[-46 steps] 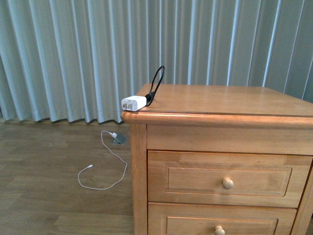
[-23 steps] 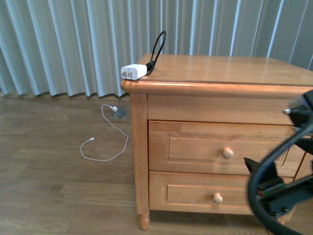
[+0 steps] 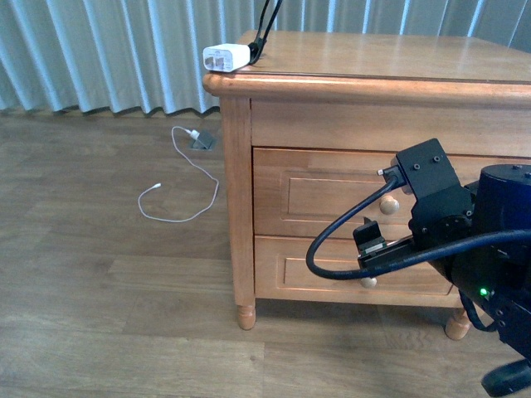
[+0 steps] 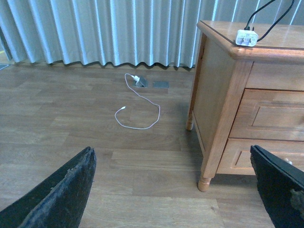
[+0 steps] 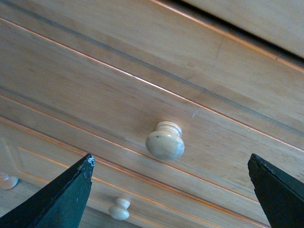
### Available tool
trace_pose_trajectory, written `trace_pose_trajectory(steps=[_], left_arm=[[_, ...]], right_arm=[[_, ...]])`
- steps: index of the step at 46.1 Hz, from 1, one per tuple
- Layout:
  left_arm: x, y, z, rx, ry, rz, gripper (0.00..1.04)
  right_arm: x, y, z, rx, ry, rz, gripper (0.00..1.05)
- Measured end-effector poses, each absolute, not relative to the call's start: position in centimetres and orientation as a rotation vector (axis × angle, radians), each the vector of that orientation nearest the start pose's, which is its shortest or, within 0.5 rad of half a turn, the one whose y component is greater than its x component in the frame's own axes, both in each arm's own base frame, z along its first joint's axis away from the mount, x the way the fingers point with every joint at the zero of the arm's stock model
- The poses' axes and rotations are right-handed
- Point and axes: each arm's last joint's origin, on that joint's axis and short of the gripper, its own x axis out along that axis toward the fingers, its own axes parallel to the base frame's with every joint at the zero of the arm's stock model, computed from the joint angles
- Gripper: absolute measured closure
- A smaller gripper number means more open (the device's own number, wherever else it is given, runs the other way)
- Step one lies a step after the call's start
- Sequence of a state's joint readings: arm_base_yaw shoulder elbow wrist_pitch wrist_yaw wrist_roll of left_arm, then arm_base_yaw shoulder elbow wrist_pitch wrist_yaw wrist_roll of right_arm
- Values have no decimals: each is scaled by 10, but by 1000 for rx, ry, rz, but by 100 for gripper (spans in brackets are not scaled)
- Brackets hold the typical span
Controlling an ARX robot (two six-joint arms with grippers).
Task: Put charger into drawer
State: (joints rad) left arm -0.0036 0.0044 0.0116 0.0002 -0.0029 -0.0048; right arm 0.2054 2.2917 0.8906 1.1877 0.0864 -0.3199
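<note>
Left gripper (image 4: 172, 151): fingers spread wide, nothing between them; it hangs over bare floor, well apart from the nightstand (image 3: 236, 191), and from this I judge it is idle.

Floor, left of the nightstand: thin white cable (image 3: 178, 195) in a loose loop; not the task's thing.

Charger (image 3: 226, 57): lies on the nightstand top at its front left corner, plug face outward, just at the edge; its black looped cable (image 3: 264, 25) rises behind it; neither gripper is near it.

Drawer (image 3: 323, 195): fully shut, front flush with the frame, so the charger has nowhere to go yet; judgement: opening comes first.

Right gripper (image 5: 169, 159): fingers spread, holding nothing, and lined up square on the drawer's round knob (image 5: 165, 141), which sits centred between them; close, but I cannot tell contact; this placement suits closing on the knob and pulling. The lower drawer (image 3: 332, 269) lies just beneath; risk: drifting down to the wrong knob.
</note>
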Motion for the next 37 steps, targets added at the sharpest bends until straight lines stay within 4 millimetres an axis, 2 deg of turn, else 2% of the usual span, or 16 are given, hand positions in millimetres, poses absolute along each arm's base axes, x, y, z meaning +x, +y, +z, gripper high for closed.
trace_pose_trajectory(steps=[11, 37], left_arm=[[97, 0, 167, -5, -7, -1, 6], [97, 0, 167, -5, -7, -1, 6]], right_arm=[[405, 77, 42, -333, 166, 86, 8], [404, 98, 41, -253, 165, 82, 8]])
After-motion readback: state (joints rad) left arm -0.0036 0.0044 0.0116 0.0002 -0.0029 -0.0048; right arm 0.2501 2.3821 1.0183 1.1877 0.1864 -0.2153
